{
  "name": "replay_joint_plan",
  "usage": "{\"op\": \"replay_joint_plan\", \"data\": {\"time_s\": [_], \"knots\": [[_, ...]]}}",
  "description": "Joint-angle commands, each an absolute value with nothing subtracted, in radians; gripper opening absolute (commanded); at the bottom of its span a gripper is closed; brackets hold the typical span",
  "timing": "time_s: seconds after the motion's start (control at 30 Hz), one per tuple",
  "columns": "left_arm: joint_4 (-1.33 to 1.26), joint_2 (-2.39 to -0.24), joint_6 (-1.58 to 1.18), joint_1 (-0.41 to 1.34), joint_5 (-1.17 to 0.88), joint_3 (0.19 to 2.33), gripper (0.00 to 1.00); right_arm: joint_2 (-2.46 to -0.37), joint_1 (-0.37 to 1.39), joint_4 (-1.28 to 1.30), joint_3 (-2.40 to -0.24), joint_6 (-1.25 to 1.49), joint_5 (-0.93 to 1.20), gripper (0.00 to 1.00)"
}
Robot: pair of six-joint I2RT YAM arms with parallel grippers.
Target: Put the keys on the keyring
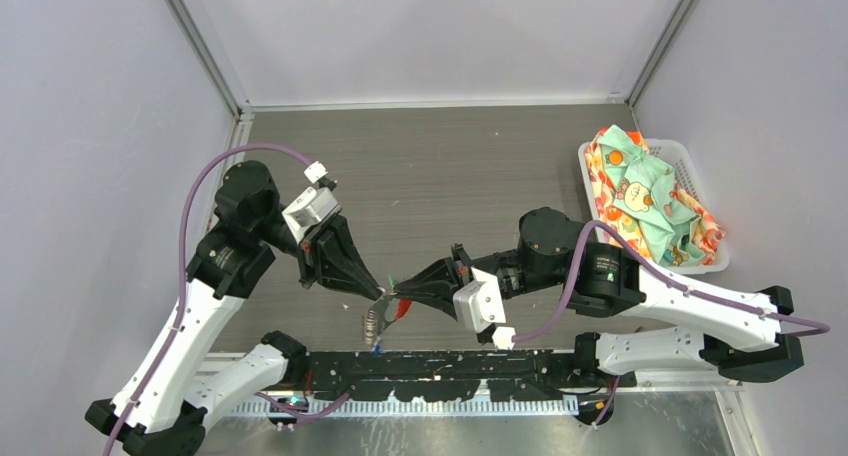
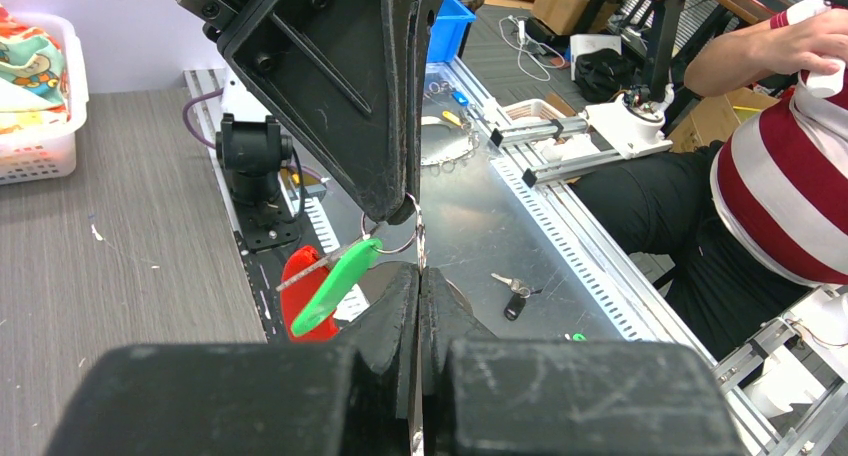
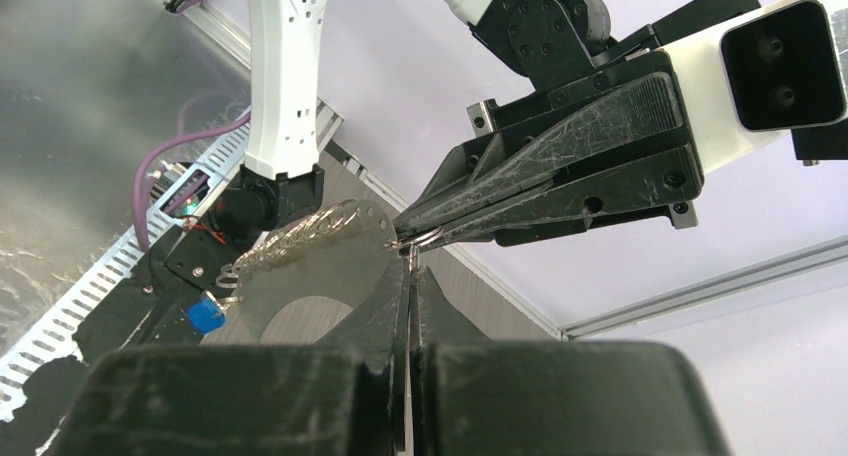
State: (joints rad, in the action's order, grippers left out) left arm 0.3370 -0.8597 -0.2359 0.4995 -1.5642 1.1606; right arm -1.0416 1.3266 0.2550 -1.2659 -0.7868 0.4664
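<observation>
High over front edge of surface [image 1: 450, 176], from left: left gripper [image 1: 374, 289], jaws pinched shut on split ring [image 3: 430, 240], prob. to keep it lifted & steady for threading. Hanging free beneath: keyring [image 3: 290, 244], flat silvery hoop w/ small split rings & blue key [image 3: 205, 314] at btm end, red key [image 2: 300, 274] close by. Green key [image 2: 335, 288] dangling slanted off same ring. Right gripper [image 1: 402, 298] tip-to-tip w/ left, jaws together on thin wire there too, likely bracing or prying ring; exact coil unclear.
</observation>
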Motion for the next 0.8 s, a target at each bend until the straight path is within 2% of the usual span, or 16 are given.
{"op": "replay_joint_plan", "data": {"time_s": [0.0,0.77], "knots": [[0.309,-0.854,-0.249,0.502,-1.707,1.172,0.0,-1.044,1.331,0.191,-1.305,-0.78,0.479,0.01],[0.31,-0.87,-0.253,0.502,-1.707,1.167,0.0,-1.083,1.33,0.153,-1.346,-0.754,0.438,0.01]]}}
